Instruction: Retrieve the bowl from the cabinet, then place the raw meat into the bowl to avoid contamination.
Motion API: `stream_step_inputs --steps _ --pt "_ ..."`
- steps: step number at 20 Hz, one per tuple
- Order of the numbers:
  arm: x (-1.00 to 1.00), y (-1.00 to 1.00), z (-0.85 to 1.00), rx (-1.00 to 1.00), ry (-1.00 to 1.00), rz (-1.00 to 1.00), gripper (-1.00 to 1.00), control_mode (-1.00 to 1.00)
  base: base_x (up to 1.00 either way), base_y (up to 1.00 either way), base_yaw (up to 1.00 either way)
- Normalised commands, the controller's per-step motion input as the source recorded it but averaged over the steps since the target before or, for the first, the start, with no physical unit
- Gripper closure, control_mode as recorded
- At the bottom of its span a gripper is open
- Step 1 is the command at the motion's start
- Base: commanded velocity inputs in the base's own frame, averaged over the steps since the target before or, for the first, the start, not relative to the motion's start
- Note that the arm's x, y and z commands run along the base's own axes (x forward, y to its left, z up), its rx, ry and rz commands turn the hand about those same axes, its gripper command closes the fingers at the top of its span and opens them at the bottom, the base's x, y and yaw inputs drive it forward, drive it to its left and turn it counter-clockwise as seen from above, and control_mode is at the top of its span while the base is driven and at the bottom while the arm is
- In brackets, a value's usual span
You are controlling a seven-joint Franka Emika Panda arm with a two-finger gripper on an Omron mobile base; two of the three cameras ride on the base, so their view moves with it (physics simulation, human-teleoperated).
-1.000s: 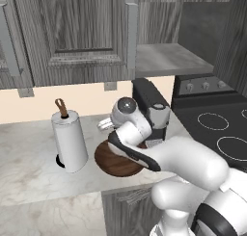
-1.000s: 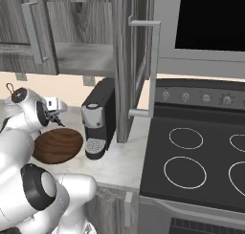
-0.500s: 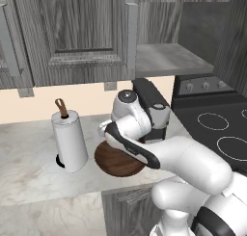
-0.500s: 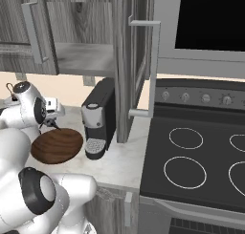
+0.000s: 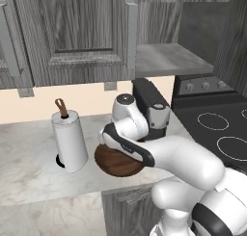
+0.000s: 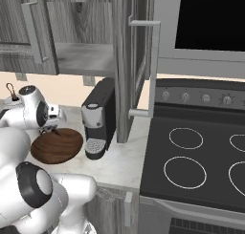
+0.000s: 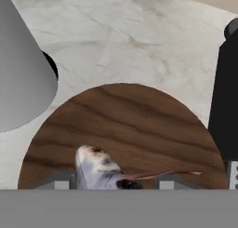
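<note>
The dark-brown wooden bowl [image 5: 116,165] [image 6: 57,146] [image 7: 135,124] sits on the marble counter between the paper-towel roll and the coffee machine. My gripper [image 7: 111,185] [image 6: 49,129] hangs just above the bowl's near side, pointing down into it. Its jaws are shut on the raw meat [image 7: 100,171], a greyish lump with a thin pointed end, which hovers over the bowl's inside. In the left base view my forearm hides the fingers. The cabinet [image 5: 169,59] [image 6: 86,56] above stands open with a bare grey shelf.
A white paper-towel roll [image 5: 70,138] [image 7: 18,78] stands close on the bowl's left. The black coffee machine [image 5: 152,110] [image 6: 98,118] [image 7: 225,92] stands close on its right. The open cabinet door [image 6: 127,61] juts out above the counter. A black stove [image 6: 201,156] lies further right.
The hand has turned at the wrist and now points down over the bowl, with the meat still in its jaws. The bowl has stayed in place.
</note>
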Motion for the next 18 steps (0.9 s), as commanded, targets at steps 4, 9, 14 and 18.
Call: stream_step_inputs --steps 4,9,14,18 --pt "-0.10 0.00 -0.36 0.00 0.06 0.00 1.00 -1.00 0.00 0.00 0.00" --pt "-0.22 -0.06 -0.30 0.00 0.04 0.00 1.00 -1.00 0.00 0.00 0.00" --pt "-0.16 -0.10 -0.28 0.00 0.01 0.00 1.00 -1.00 0.00 0.00 0.00" --pt "-0.02 -0.12 -0.22 0.00 0.00 0.00 1.00 -1.00 0.00 0.00 0.00"
